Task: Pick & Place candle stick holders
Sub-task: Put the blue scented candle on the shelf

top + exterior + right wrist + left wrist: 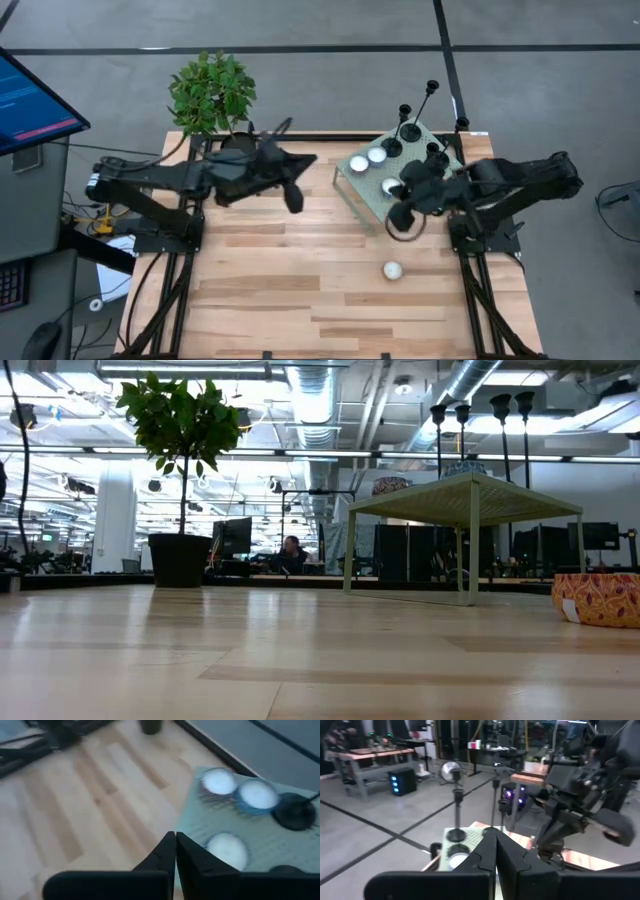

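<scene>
Two grippers, both closed on nothing: the right gripper [175, 836] has its fingers pinched together with no holder between them, hovering over the near-left part of the small green stand [352, 186] on the right half of the table [300, 290]; the left gripper [495, 832], likewise pinched empty, hangs above the far left of the table near the potted plant [212, 92].

The risk I see: with fingers together, the right gripper must reopen before any grasp. Coming down as it is, it could knock a tealight off the stand or tip a thin-stemmed holder, since the holders crowd the far-right part of the stand, close together.

Count, as far as the views allow: four candle stick holders [500, 405] show in the low view, standing upright on the stand; the high view shows their disc bases less clearly. White tealights: three on the stand [377, 155], one loose on the table [392, 269]. One plant, one stand.
</scene>
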Action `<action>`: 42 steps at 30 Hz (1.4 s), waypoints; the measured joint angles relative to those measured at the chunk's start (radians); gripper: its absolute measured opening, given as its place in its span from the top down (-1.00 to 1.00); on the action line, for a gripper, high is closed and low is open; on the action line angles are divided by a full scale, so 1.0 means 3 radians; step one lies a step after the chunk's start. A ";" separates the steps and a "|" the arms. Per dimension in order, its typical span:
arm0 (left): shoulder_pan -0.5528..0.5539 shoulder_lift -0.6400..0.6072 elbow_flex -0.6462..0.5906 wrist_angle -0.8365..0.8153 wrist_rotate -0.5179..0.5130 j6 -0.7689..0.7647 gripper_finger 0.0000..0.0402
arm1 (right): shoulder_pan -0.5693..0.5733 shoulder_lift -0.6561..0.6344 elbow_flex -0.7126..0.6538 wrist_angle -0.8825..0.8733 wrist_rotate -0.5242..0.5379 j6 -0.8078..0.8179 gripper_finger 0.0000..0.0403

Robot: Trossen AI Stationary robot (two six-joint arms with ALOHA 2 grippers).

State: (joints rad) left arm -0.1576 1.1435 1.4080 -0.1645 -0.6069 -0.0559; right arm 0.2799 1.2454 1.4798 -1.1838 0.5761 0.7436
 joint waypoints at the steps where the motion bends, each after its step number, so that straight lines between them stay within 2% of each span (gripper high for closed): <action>1: -0.0026 -0.0061 -0.0039 -0.0011 -0.0068 0.0000 0.99 | -0.0071 0.0041 -0.0005 -0.0015 0.0000 -0.0003 0.99; 7: -0.0176 -0.0273 -0.0246 -0.0008 -0.0356 -0.0001 0.99 | -0.0305 0.0566 -0.0083 -0.0079 -0.0171 0.0045 1.00; 12: -0.0181 -0.0274 -0.0294 0.0002 -0.0395 -0.0005 0.99 | -0.0390 0.1021 -0.0015 -0.0137 -0.0174 0.0017 1.00; 17: -0.0181 -0.0269 -0.0322 -0.0005 -0.0398 -0.0004 0.99 | -0.0484 0.1277 -0.0007 -0.0258 -0.0194 -0.0075 1.00; 30: -0.0181 -0.0270 -0.0322 0.0016 -0.0398 -0.0004 0.99 | -0.0660 0.1322 -0.0007 -0.0826 -0.0192 0.0020 1.00; 39: -0.0150 -0.0270 -0.0321 0.0015 -0.0403 -0.0003 0.99 | -0.0627 0.1285 -0.0006 -0.0794 -0.0169 0.0056 1.00; 42: -0.0139 -0.0270 -0.0321 0.0015 -0.0411 -0.0003 0.99 | -0.0552 0.1199 -0.0008 -0.0607 -0.0165 0.0016 1.00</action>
State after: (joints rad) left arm -0.1993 1.0626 1.3117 -0.1600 -0.7302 -0.0566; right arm 0.1143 1.6052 1.4774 -1.3658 0.5266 0.7485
